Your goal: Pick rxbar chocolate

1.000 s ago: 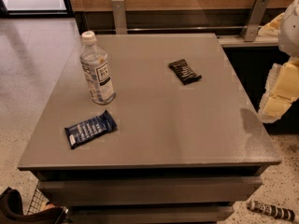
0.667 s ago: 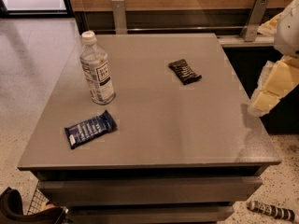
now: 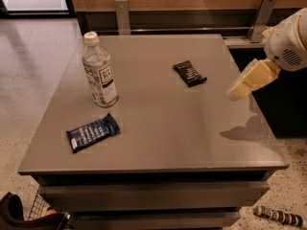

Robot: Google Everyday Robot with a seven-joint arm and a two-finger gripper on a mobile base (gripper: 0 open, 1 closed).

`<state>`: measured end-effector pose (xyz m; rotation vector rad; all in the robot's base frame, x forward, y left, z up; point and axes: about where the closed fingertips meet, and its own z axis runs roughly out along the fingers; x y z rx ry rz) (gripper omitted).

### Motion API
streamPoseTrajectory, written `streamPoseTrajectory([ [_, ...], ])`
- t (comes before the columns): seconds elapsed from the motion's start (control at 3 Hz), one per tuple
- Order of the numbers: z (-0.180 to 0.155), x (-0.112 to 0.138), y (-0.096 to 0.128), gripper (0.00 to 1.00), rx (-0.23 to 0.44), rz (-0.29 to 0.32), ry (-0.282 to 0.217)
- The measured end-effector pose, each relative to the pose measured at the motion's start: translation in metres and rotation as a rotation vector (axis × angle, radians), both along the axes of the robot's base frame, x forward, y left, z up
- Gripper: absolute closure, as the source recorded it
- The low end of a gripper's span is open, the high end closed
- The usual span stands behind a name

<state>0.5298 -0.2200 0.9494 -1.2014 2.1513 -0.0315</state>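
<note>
The rxbar chocolate (image 3: pixel 190 73) is a small black-wrapped bar with white lettering. It lies flat on the grey table (image 3: pixel 158 128), right of centre toward the back. My gripper (image 3: pixel 238 91) hangs over the table's right edge on a white arm. It is to the right of the bar and a little nearer the front, apart from it. Its cream fingers point down and left, above the tabletop.
A clear water bottle (image 3: pixel 100 71) stands upright at the left of the table. A dark blue wrapped bar (image 3: pixel 92 132) lies front left. A wood-panelled wall with metal brackets runs behind. A striped object (image 3: pixel 279 216) lies on the floor at bottom right.
My gripper has moved left and down, from beyond the table's right edge to over its right side, closer to the black bar. The objects on the table have not moved.
</note>
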Motion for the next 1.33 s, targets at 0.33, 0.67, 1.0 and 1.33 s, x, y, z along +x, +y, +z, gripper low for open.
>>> streamPoseTrajectory([
  [0.33,-0.037,0.034,0.024,0.0,0.207,-0.045,-0.069],
  [0.67,-0.05,0.059,0.048,0.0,0.345,-0.056,-0.149],
  [1.0,-0.048,0.091,0.057,0.0,0.435,-0.117,-0.291],
  [1.33,-0.039,0.113,0.041,0.0,0.464,-0.208,-0.415],
])
